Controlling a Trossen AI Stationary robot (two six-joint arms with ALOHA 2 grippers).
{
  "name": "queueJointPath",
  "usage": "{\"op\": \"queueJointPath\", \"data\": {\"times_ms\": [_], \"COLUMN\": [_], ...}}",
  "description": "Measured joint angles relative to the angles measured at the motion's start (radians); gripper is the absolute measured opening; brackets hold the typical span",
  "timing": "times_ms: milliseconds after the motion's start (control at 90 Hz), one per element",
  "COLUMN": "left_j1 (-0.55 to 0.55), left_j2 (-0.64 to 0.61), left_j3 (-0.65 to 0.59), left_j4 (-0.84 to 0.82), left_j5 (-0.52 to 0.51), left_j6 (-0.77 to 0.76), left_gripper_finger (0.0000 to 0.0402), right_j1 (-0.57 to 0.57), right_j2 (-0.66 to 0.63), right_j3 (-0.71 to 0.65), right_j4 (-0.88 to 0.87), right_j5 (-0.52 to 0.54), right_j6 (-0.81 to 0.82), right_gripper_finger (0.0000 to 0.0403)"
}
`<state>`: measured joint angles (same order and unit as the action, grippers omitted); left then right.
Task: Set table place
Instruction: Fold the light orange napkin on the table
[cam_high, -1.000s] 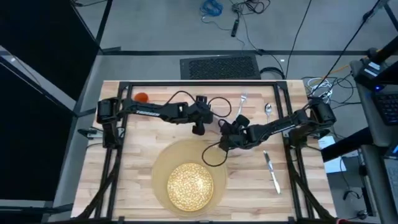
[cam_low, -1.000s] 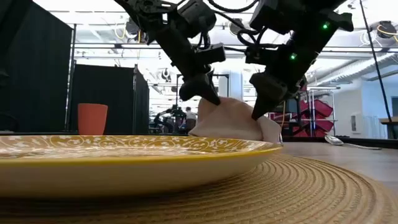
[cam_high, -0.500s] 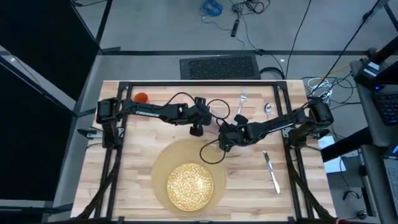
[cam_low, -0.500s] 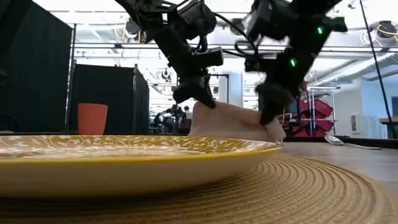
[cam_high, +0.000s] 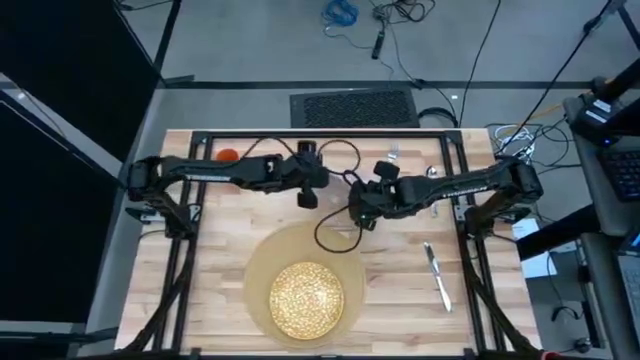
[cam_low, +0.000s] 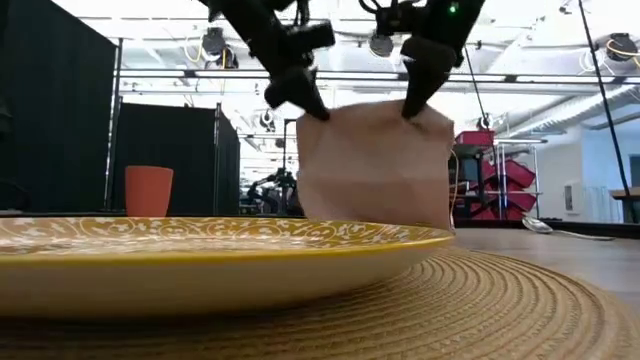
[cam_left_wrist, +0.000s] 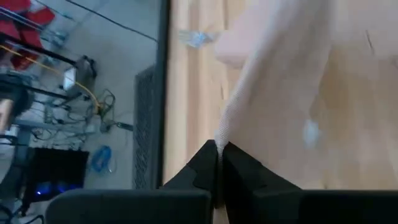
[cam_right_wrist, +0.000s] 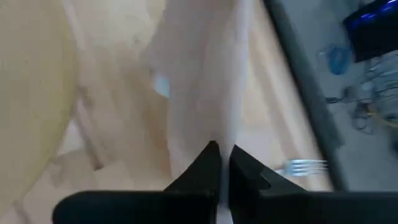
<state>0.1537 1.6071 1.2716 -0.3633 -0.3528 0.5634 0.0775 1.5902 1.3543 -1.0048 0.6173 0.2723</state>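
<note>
Two items sit placed, plate (cam_high: 305, 294) on mat (cam_high: 258, 262) at the table's (cam_high: 210, 290) near edge; your left gripper (cam_low: 305, 108) and right gripper (cam_low: 408, 108) each pinch the napkin (cam_low: 372, 170) aloft mid-table, leaving cup (cam_high: 227, 155), fork (cam_high: 391, 156), spoon (cam_high: 431, 172) and knife (cam_high: 436, 276) unset.

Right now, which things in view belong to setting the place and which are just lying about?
Belonging:
napkin, held up by left claw and right claw
mat
plate
knife
fork
spoon
orange cup

Lying about:
cables on the floor
blue cord
</note>
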Motion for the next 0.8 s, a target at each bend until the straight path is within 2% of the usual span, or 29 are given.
{"op": "queueJointPath", "data": {"times_ms": [178,400,589,711,800], "left_j1": [0.038,0.119,0.205,0.252,0.263], "left_j2": [-0.060,-0.064,-0.047,-0.049,-0.049], "left_j3": [0.001,0.002,0.001,0.001,0.001], "left_j4": [-0.013,-0.009,0.031,0.042,0.014], "left_j5": [0.000,0.013,0.027,0.085,0.114], "left_j6": [0.021,0.022,0.071,0.071,0.061], "left_gripper_finger": [0.0000,0.0000,0.0000,0.0000,0.0000], "right_j1": [-0.059,-0.159,-0.274,-0.327,-0.340], "right_j2": [0.000,0.000,0.000,0.000,0.000], "right_j3": [0.058,0.106,0.113,0.113,0.113], "right_j4": [-0.022,0.037,0.149,0.186,0.181], "right_j5": [0.017,-0.001,-0.087,-0.110,-0.180], "right_j6": [-0.108,-0.283,-0.434,-0.461,-0.439], "right_gripper_finger": [0.0000,0.0000,0.0000,0.0000,0.0000]}}
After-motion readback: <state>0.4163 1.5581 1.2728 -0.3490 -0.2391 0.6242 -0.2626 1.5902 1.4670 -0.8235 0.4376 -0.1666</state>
